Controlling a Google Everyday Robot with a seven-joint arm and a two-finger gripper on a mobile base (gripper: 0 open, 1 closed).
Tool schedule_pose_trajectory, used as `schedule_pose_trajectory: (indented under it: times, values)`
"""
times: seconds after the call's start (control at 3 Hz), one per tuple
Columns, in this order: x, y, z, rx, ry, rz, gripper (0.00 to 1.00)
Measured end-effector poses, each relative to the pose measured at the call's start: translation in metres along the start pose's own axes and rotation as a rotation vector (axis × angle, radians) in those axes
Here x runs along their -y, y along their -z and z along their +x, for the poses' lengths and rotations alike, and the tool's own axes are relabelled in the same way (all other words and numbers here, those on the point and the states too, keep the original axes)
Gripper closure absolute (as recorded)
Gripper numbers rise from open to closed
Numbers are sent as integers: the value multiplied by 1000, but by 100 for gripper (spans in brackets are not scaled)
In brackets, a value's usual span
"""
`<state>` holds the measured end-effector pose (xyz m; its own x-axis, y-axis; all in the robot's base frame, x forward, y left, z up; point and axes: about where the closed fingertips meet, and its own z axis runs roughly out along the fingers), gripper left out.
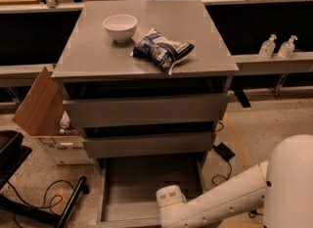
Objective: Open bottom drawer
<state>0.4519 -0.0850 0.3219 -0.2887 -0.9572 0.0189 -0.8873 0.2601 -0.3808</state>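
**Standing open: bottom drawer, with the gripper at its front edge**

The bottom drawer (146,188) is pulled out from the grey cabinet (200,31), showing a plain grey box inside. The gripper (169,203) sits low at the drawer's front right, at the end of the white arm (234,197) that reaches in from the right. It is closed, but whether it has hold of the drawer cannot be told, because the white wrist covers it from above.

Beyond the gripper, the middle drawer (146,145) and top drawer (146,110) stand slightly out from the cabinet frame. Further beyond, on the cabinet top, a white bowl (120,26) stands just beside a dark blue snack bag (162,51). Well left of the gripper, an open cardboard box (41,109) leans by the cabinet and a black cable (44,202) lies on the floor. Far off to the right, two pump bottles (276,47) stand on a ledge.
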Motion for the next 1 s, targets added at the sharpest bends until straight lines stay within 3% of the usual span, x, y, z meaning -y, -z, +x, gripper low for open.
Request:
schedule_pose_trajectory:
  times: [0.33,0.67,1.0]
  values:
    - [5,81,16,-98,46,54,100]
    - [20,165,41,-224,6,154,100]
    - [22,197,52,-290,-24,171,100]
